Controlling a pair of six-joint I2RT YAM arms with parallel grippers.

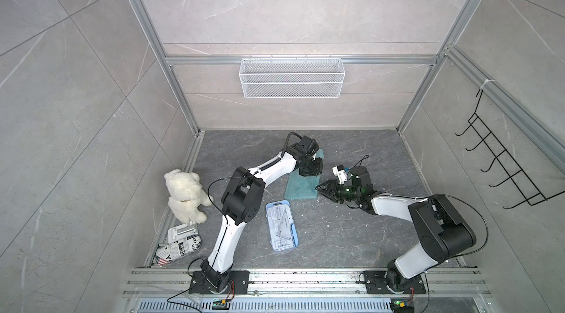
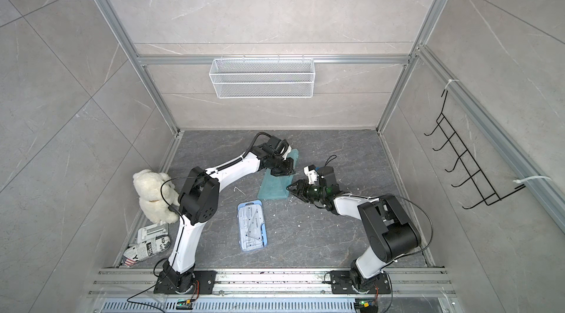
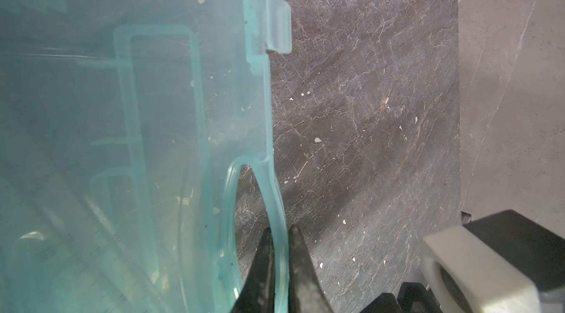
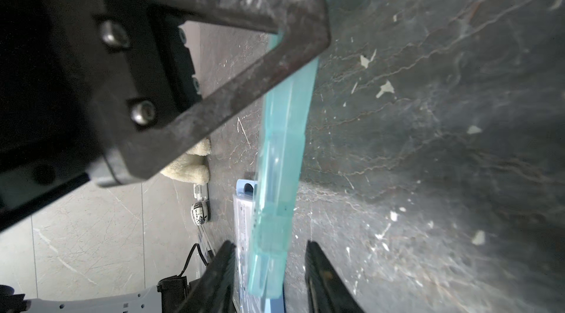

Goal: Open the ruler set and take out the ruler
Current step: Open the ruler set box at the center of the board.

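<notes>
Dark grey marbled worktop [image 1: 351, 235], pale veins. White flecks [image 3: 318, 140] scattered, many near right hand [image 1: 318, 187]. Blue case [image 1: 281, 225] lies flat, well apart from both hands, toward arm bases from left hand [image 1: 310, 170]; set squares show through lid. Teal translucent case [image 1: 301, 186] tilted under left hand, low end beside right hand; contact with worktop unclear. Far from left hand, on side away from right hand: cream plush bear [image 1: 185, 195], white plastic block [image 1: 182, 230], newsprint pouch [image 1: 179, 248].
</notes>
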